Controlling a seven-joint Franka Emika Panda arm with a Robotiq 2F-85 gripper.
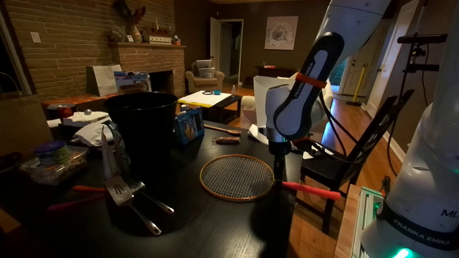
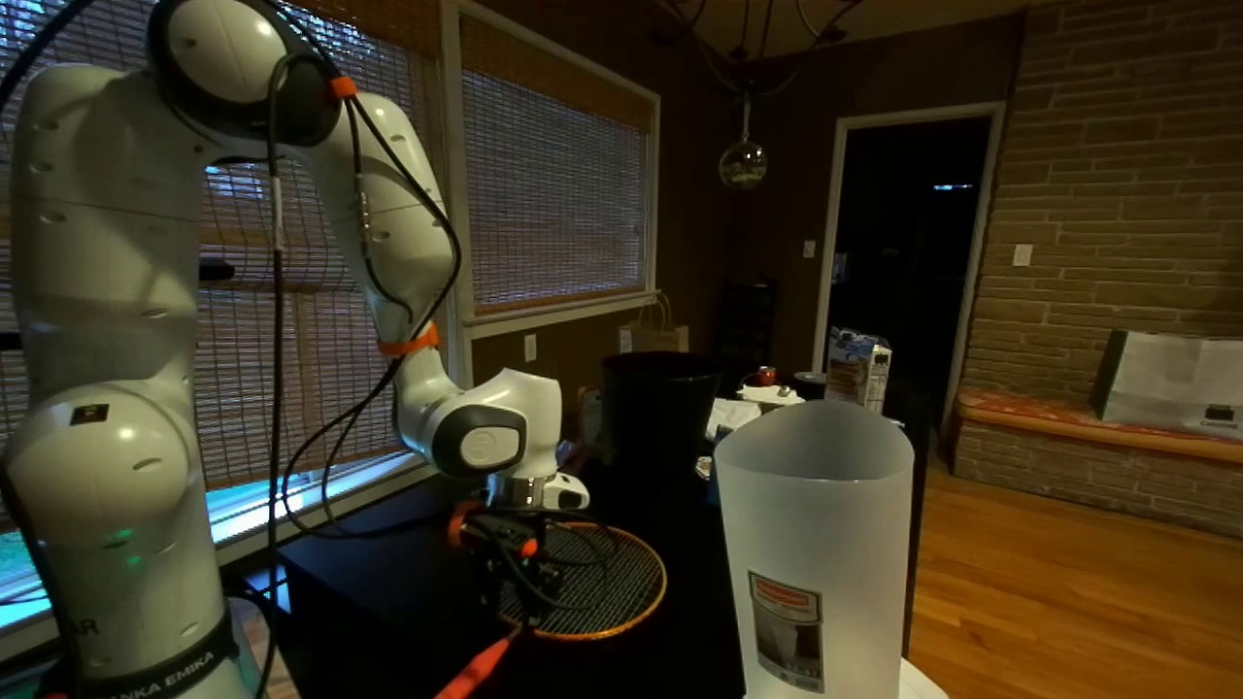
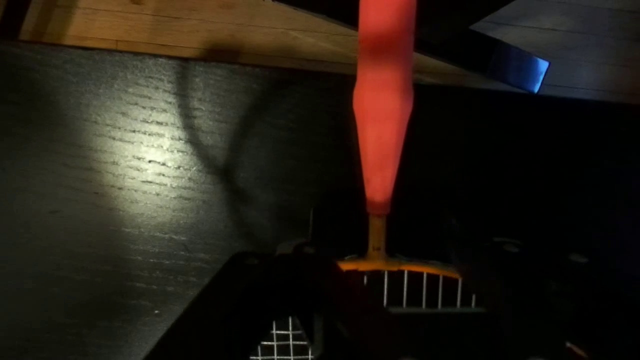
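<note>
Racket (image 1: 247,178): 1 | gripper (image 1: 279,178): 1, at racket's throat | metal utensils (image 1: 120,191): 2

Racket (image 1: 236,178) beside spatulas (image 1: 119,192) on table (image 1: 215,234)

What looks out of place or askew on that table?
The racket looks odd: its red handle sticks out past the edge of the black table. It also seems an unlikely companion for the slotted spatula. The large black bin appears to stand on the black table itself, an unusual spot for one.
</note>
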